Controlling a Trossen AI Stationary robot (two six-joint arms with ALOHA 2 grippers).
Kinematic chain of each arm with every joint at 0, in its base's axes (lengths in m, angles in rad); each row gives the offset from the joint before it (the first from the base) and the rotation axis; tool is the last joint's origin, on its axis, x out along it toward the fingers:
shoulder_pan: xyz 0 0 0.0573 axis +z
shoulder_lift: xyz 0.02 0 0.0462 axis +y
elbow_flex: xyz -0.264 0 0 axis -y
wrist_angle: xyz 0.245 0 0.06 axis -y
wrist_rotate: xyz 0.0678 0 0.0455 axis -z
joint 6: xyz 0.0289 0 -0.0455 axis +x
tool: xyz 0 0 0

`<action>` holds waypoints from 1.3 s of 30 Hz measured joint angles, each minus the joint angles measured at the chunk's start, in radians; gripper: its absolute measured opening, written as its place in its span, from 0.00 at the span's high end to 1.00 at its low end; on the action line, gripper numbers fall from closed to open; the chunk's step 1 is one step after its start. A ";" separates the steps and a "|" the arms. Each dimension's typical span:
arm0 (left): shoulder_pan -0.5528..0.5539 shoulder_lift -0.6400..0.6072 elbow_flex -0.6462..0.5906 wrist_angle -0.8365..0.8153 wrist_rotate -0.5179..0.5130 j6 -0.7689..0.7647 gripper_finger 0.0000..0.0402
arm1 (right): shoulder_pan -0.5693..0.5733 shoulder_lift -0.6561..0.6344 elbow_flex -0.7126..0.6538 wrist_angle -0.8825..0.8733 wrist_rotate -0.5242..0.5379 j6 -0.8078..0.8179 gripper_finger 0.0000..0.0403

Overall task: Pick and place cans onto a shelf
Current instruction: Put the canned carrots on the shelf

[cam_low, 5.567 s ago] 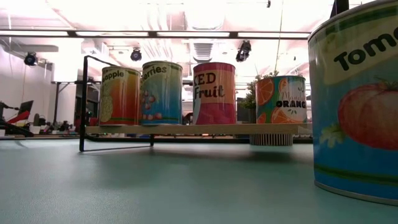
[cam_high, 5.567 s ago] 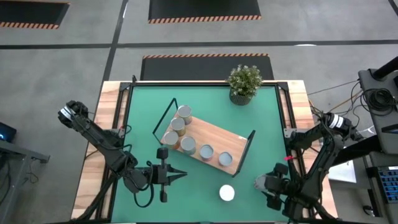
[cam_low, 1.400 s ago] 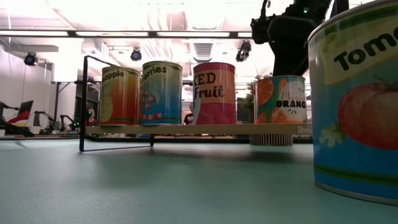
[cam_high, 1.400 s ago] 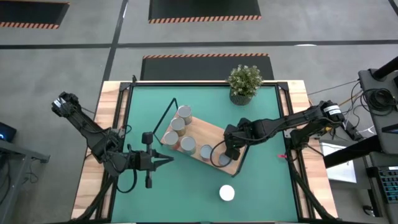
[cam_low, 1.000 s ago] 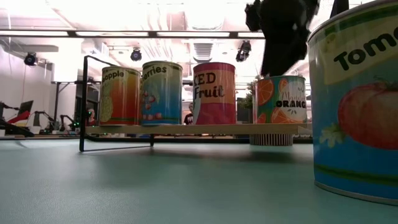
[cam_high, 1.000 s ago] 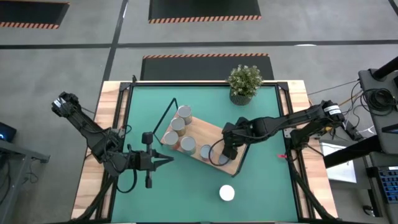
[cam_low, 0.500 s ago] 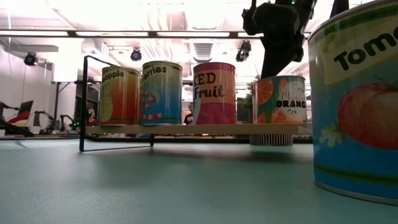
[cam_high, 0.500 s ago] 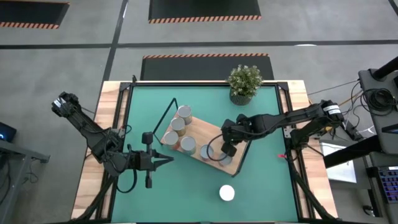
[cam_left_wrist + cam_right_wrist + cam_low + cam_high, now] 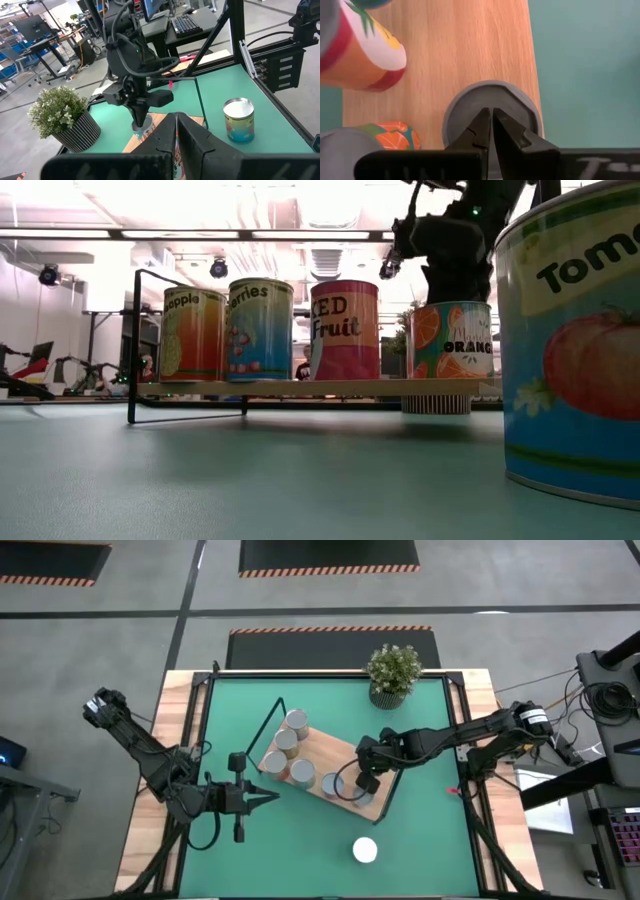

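The left claw (image 9: 268, 797), clenched on nothing, waits over the green bench mat (image 9: 300, 850) off the left end of the shelf. On the light-wood shelf with black wire end loops (image 9: 335, 755) stand seven small cylindrical tins; the grey-topped end tin (image 9: 362, 797) sits at its right end. A second ago the right claw (image 9: 366, 783) gaped above that tin; now it has snapped closed, empty, just over the lid, so that placement looks finished. One white-topped tin (image 9: 365, 850) remains on the mat, probably next. Behind stands a potted green plant (image 9: 392, 673); beyond, grey floor, desks, monitors.
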 joint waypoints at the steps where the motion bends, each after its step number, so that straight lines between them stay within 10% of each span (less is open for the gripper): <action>1: 0.000 0.000 0.000 0.000 0.000 0.000 1.00 | 0.000 0.000 -0.008 0.006 0.000 0.000 0.98; 39: 0.000 0.000 0.000 0.000 0.000 0.000 1.00 | 0.000 -0.001 0.016 -0.084 -0.145 0.026 0.98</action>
